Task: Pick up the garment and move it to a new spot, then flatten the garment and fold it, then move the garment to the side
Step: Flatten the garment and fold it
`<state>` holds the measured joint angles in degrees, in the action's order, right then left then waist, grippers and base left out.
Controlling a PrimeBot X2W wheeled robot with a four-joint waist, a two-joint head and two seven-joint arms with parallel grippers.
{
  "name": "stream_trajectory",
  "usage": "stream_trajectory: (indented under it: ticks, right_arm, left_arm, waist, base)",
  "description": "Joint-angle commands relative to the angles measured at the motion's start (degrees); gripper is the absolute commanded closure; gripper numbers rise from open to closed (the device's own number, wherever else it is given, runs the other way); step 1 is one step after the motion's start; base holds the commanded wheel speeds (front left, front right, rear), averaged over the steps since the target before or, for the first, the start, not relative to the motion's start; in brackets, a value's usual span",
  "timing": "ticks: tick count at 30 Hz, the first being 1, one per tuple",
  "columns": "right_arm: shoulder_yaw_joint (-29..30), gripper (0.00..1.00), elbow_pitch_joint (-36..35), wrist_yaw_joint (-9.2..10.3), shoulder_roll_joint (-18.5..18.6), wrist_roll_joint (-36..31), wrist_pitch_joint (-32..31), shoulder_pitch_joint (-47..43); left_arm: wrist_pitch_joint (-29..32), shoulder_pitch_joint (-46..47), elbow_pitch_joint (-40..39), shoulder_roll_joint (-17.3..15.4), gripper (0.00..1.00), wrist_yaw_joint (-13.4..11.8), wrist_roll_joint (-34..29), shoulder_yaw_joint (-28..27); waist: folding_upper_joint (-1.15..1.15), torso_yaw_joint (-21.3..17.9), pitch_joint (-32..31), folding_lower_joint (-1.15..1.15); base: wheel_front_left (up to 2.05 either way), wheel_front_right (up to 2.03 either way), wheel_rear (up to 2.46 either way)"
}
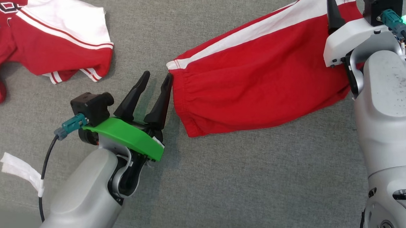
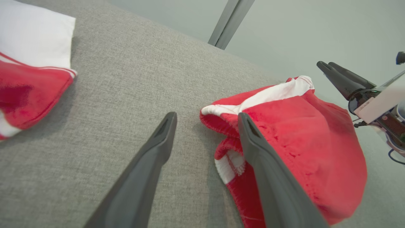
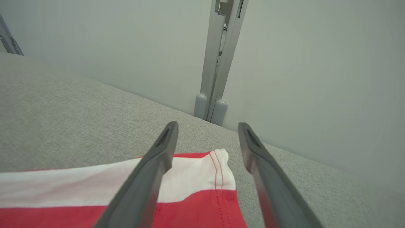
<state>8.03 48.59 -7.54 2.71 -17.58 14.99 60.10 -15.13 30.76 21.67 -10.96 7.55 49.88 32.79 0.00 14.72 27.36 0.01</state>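
The garment, red shorts [image 1: 262,71] with a white side stripe, lies spread on the grey cloth surface, its elastic waistband facing my left gripper. That left gripper [image 1: 157,76] is open and empty, its right finger right beside the waistband corner [image 2: 221,114]. In the left wrist view the left gripper [image 2: 206,117] frames bare cloth, with the shorts [image 2: 310,133] beside and behind the right finger. My right gripper [image 3: 208,126] is open just above the shorts' far corner [image 3: 196,177], holding nothing. One right finger [image 1: 331,9] crosses the shorts at the head view's top edge.
A second red and white garment [image 1: 52,38] with black lettering lies crumpled at the far left. A white tape strip [image 1: 19,169] hangs on the left arm's cable. Beyond the surface's far edge stand a pale wall and a grey metal post [image 3: 218,63].
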Motion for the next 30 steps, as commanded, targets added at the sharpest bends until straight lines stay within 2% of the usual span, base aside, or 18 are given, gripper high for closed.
stream_trajectory:
  ticks: [1, 10, 20, 21, 23, 30]
  right_arm:
    - [0.4, 0.00, 0.1, 0.11, 0.4, -0.5, 0.3, -1.0]
    - [3.8, 0.00, 3.3, 0.11, 0.3, -2.1, 0.3, -4.3]
    - [15.2, 0.00, 9.9, 0.11, 0.3, -6.3, -3.8, -9.9]
    - [15.8, 0.02, 11.0, 0.11, 0.3, -6.3, -4.4, -10.4]
    - [16.7, 1.00, 13.0, 0.11, 0.3, -6.0, -5.0, -11.2]
    - [21.2, 1.00, 16.6, 0.17, 0.5, -2.7, -2.4, -13.0]
  left_arm:
    - [0.0, -1.2, 0.0, 0.1, 0.00, -0.1, -0.3, -0.3]
    - [0.0, -5.2, -0.9, 0.3, 0.00, -0.1, -4.2, -3.8]
    - [0.0, -8.1, -1.1, 0.7, 0.00, -0.2, -7.2, -6.4]
    - [0.0, -8.2, -1.0, 0.7, 0.00, -0.2, -7.3, -6.6]
    - [0.0, -8.5, -0.8, 0.6, 0.00, -0.2, -7.8, -6.9]
    - [0.0, -10.6, 0.8, 0.9, 0.00, -0.2, -9.9, -8.8]
  waist:
    - [0.00, -0.1, -0.5, -0.01]
    - [0.00, -0.2, -2.7, -0.01]
    - [0.00, 0.2, -4.3, -0.01]
    - [0.00, 0.2, -4.4, -0.01]
    - [0.00, 0.0, -4.8, -0.01]
    - [0.00, -1.5, -8.2, -0.01]
  base:
    - [0.00, 0.00, 0.00]
    - [0.00, 0.00, 0.00]
    - [0.00, 0.00, 0.00]
    - [0.00, 0.00, 0.00]
    - [0.00, 0.00, 0.00]
    - [0.00, 0.00, 0.00]
